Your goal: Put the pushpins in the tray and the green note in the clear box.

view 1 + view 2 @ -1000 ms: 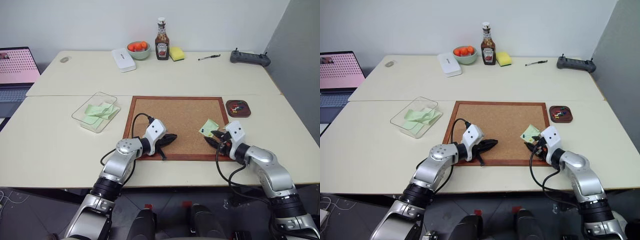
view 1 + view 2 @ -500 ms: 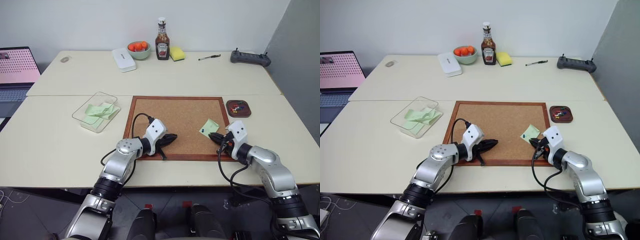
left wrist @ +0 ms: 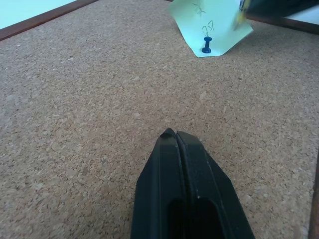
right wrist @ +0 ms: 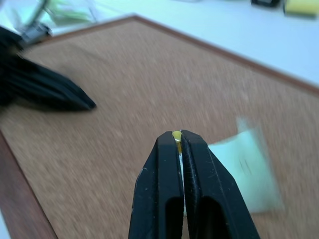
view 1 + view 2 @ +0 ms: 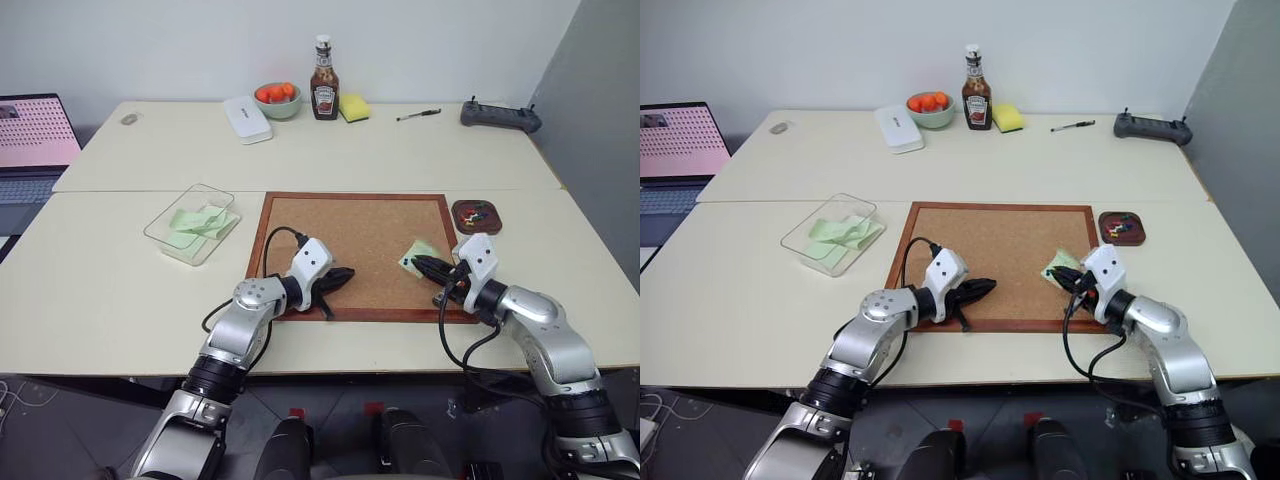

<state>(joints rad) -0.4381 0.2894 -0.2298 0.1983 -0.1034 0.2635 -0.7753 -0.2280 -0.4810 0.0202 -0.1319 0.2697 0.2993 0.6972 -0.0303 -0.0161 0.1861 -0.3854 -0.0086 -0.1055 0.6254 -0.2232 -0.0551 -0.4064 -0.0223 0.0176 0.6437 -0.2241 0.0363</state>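
The green note [image 5: 421,250] lies on the right part of the corkboard [image 5: 340,240], held by a blue pushpin [image 3: 206,45]. Just above the note's near edge, my right gripper [image 5: 420,263] is shut on a yellow pushpin [image 4: 176,135], whose head peeks out at the fingertips. Over the corkboard's near left part, my left gripper [image 5: 346,273] rests shut and holds nothing. The tray [image 5: 476,216] with several pushpins sits right of the board. The clear box [image 5: 192,224], left of the board, holds green notes.
Along the far edge stand a white case [image 5: 247,119], a bowl of oranges [image 5: 277,99], a ketchup bottle [image 5: 323,92] and a yellow sponge [image 5: 353,107]. A pen [image 5: 417,115] and a controller [image 5: 499,116] lie far right. A laptop [image 5: 32,145] sits at the left.
My right gripper closed on the yellow pushpin at the note, then rose a little with it. The left arm stayed still.
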